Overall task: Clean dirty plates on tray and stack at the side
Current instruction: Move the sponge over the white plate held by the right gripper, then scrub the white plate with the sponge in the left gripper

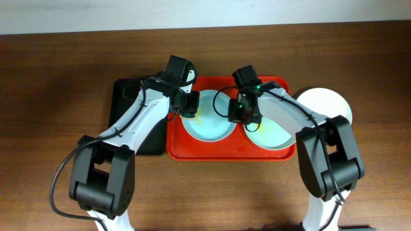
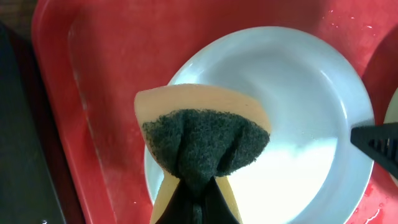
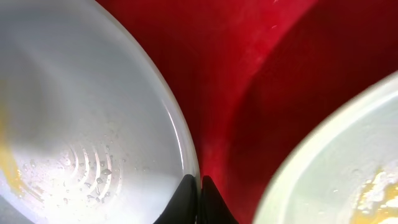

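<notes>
At far left the black tray (image 1: 125, 115) is sitting on the desk (image 1: 64, 64), just beside the red tray (image 1: 225, 153). The left end effector (image 2: 198, 190) is squeezing a folded sponge (image 2: 205, 137) tight between its fingers, green scouring side facing down, and is hovering over the left part of the blue plate (image 2: 298, 93), which is lying in the red tray's left half. The right end effector (image 3: 199, 199) is reaching in at that plate's right rim with its fingers fully closed. The tips are meeting right at the rim, seemingly steadying the plate, though a true pinch cannot be made out. The green plate (image 3: 336, 162) is lying just beside the blue one in the tray, showing yellow smears. Furthest right, the white plate (image 1: 327, 102) is resting on the desk outside the tray, apparently already dealt with.

The step in hand looks to be scrubbing the blue plate. Next, the sponge is needing to press down and sweep across toward the yellow smear while the right arm is holding the plate steady.
</notes>
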`<state>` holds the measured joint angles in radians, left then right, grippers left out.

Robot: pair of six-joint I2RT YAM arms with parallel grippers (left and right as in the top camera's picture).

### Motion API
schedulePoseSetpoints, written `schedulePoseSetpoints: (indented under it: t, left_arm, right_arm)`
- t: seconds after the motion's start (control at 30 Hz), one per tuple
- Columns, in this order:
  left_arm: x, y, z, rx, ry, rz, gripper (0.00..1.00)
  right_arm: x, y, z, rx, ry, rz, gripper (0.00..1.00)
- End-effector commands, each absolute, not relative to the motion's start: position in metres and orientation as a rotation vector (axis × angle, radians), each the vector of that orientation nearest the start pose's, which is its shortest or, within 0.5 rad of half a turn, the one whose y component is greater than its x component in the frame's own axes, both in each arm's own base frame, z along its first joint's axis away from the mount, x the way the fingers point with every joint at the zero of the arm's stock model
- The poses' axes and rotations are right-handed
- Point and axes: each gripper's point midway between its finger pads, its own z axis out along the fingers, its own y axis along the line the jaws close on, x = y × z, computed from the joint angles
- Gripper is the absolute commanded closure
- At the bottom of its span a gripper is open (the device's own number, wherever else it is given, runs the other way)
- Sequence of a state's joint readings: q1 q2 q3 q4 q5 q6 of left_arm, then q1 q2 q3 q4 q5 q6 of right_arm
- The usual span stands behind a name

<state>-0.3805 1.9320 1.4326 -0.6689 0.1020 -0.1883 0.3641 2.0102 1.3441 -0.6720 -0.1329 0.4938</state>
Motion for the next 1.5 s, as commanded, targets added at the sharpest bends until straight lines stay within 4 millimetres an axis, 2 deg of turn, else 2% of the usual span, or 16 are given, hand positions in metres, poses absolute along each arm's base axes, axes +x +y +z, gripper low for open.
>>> schedulePoseSetpoints:
  t: [0.0,0.17,0.3,0.4,0.53,0.87,0.97,1.1,1.17,1.2,1.27,1.37,1.47]
  left_arm:
    - [0.415,-0.187,0.069,0.243,2.771,-0.323,1.0]
    - [0.422,-0.191,0.058,0.24,2.814,-0.318,1.0]
    - [0.435,-0.198,0.071,0.243,2.849,-0.32,1.0]
    - [0.433,-0.195,0.072,0.239,2.916,-0.282,1.0]
    - [0.431,-0.186,0.049,0.232,2.978,-0.191,1.0]
    - [0.423,-0.193,-0.003,0.26,3.069,-0.163,1.0]
    - [0.415,-0.202,-0.015,0.286,3.099,-0.192,1.0]
    - [0.397,-0.229,-0.025,0.363,3.136,-0.276,1.0]
    - [0.391,-0.241,-0.024,0.413,3.137,-0.325,1.0]
    - [0.382,-0.257,-0.02,0.509,3.128,-0.462,1.0]
    - [0.375,-0.269,-0.015,0.561,3.119,-0.596,1.0]
    - [0.377,-0.273,-0.008,0.542,3.108,-0.691,1.0]
    - [0.398,-0.265,0.013,0.49,3.049,-0.731,1.0]
  right_arm:
    - [0.369,0.177,0.0,0.104,3.003,0.291,0.96]
    - [0.369,0.176,0.0,0.105,3.004,0.291,0.96]
    - [0.369,0.176,0.0,0.104,3.004,0.291,0.96]
    - [0.368,0.176,0.0,0.105,3.007,0.289,0.96]
    - [0.368,0.175,-0.001,0.105,3.008,0.282,0.96]
    - [0.368,0.175,0.0,0.105,3.006,0.283,0.96]
    - [0.368,0.176,-0.001,0.104,3.005,0.284,0.96]
    - [0.369,0.176,0.0,0.104,3.004,0.284,0.96]
    - [0.368,0.176,-0.001,0.104,3.005,0.284,0.96]
    - [0.368,0.176,-0.001,0.104,3.005,0.284,0.96]
    - [0.368,0.176,-0.001,0.104,3.005,0.284,0.96]
    - [0.368,0.175,-0.001,0.105,3.007,0.283,0.96]
    - [0.368,0.175,-0.001,0.105,3.008,0.282,0.96]
